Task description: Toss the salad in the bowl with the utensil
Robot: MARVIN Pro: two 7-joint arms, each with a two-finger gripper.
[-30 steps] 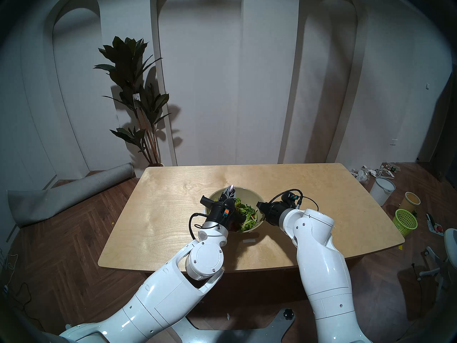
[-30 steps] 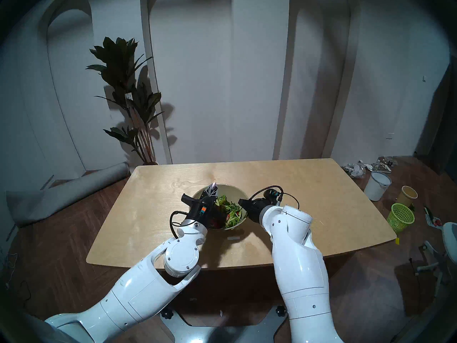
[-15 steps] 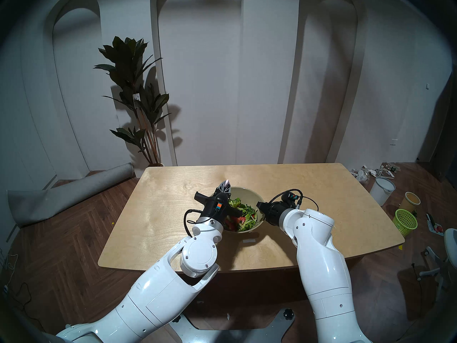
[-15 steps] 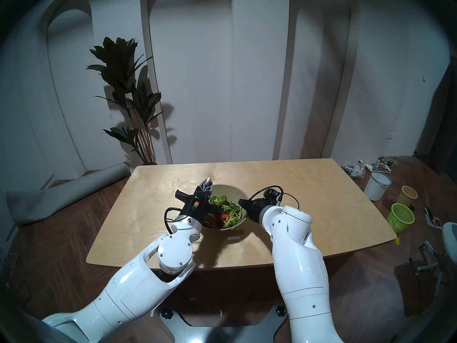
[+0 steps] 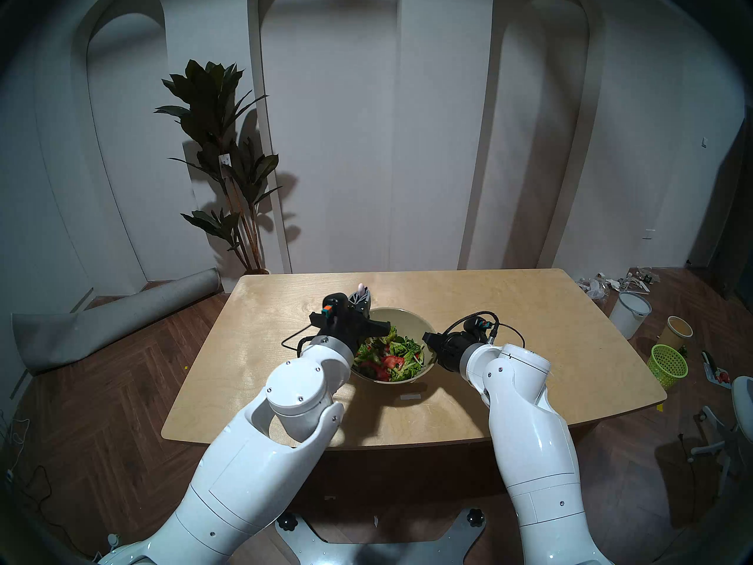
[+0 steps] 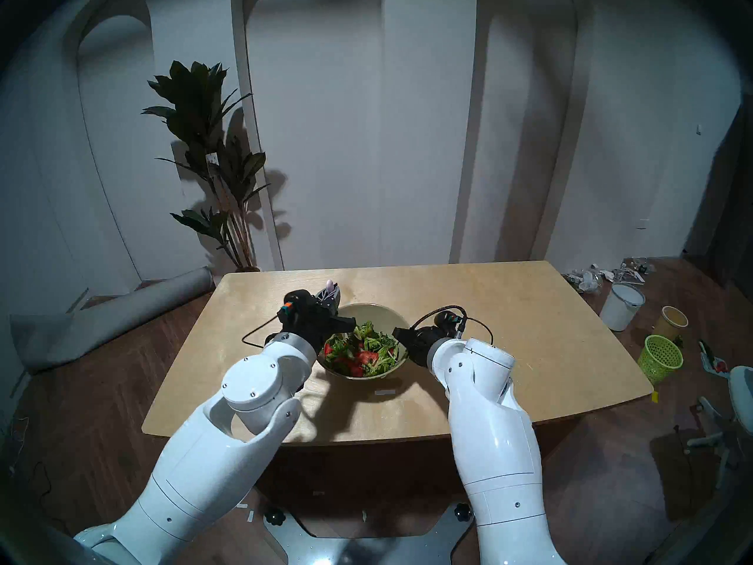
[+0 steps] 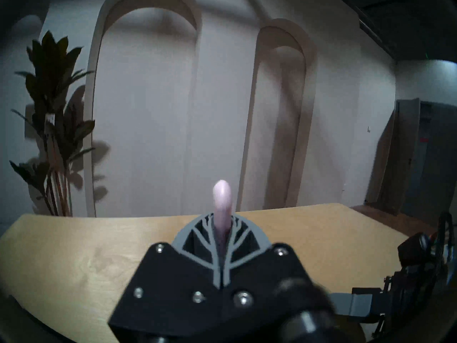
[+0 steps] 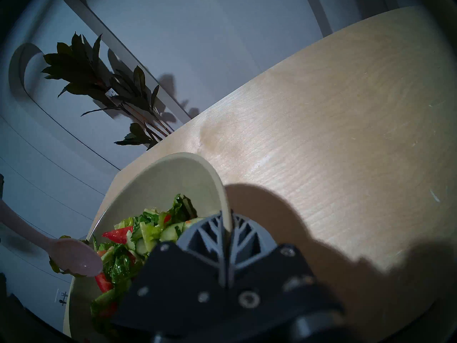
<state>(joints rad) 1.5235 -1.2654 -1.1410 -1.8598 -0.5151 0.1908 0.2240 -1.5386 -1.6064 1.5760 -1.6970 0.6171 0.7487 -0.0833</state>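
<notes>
The olive-beige bowl (image 5: 401, 313) stands at the table's middle with the salad (image 5: 387, 358) of greens and red pieces in it. My left gripper (image 5: 360, 298) is at the bowl's far left rim, shut on the pink spoon's handle (image 7: 221, 199), which sticks up past the fingers. The spoon's head (image 8: 79, 257) lies over the salad's (image 8: 138, 238) left edge; the head views hide it behind my wrist. My right gripper (image 8: 226, 226) is shut on the bowl's right rim (image 8: 220, 186).
The wooden table (image 5: 529, 348) carries a small strip of tape (image 5: 410, 397) in front of the bowl. On the floor to the right stand a green mesh basket (image 5: 668, 366), a yellow cup (image 5: 678, 329) and a white bucket (image 5: 629, 313). A rolled mat (image 5: 114, 319) lies at the left.
My left arm has swung left and its wrist has turned, carrying the spoon from the bowl's middle to its left edge. More red pieces show on the salad. The right arm has not moved.
</notes>
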